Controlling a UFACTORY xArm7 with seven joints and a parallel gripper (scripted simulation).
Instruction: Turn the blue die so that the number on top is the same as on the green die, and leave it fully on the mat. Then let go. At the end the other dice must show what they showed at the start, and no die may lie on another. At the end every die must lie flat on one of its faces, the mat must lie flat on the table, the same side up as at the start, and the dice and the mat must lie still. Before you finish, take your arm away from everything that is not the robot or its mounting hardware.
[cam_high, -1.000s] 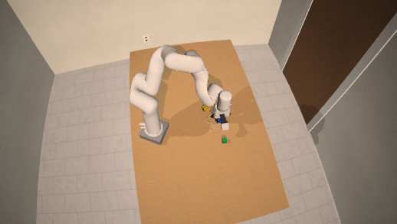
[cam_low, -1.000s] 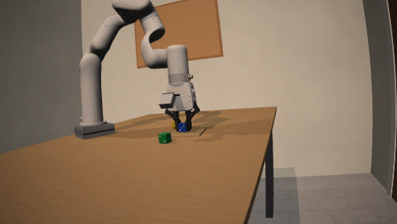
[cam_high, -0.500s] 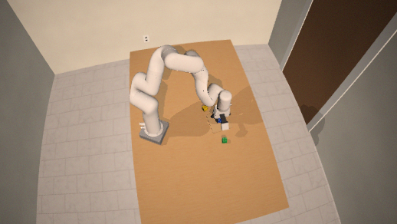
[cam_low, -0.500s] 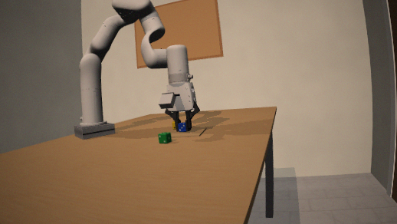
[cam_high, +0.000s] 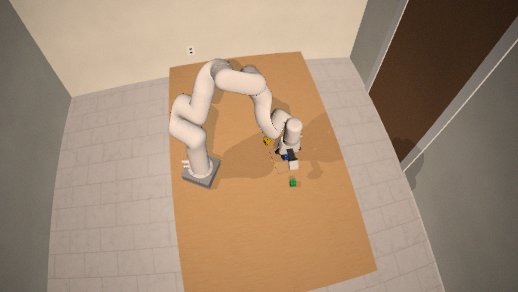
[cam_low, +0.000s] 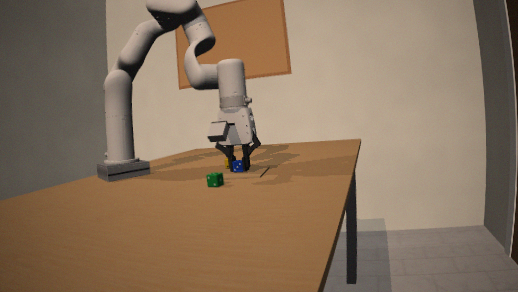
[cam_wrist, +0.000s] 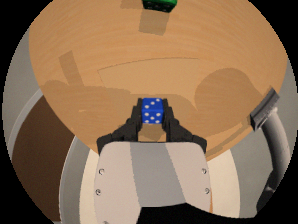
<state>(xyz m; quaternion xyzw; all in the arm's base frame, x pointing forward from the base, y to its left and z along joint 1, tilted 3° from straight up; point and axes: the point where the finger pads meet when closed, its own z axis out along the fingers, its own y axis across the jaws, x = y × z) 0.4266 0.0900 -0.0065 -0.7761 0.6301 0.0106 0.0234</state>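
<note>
My gripper points straight down and is shut on the blue die, held at or just above the surface. The die's face toward the wrist camera shows several white pips. The green die lies flat on the table in front of the gripper, apart from it, with four pips on top. A yellow die sits just behind the gripper. The mat is tan like the table, and only its faint outline shows under the gripper.
The arm's base stands at the table's left side. The wooden table has its right edge not far from the dice. A thin dark line lies on the table right of the gripper.
</note>
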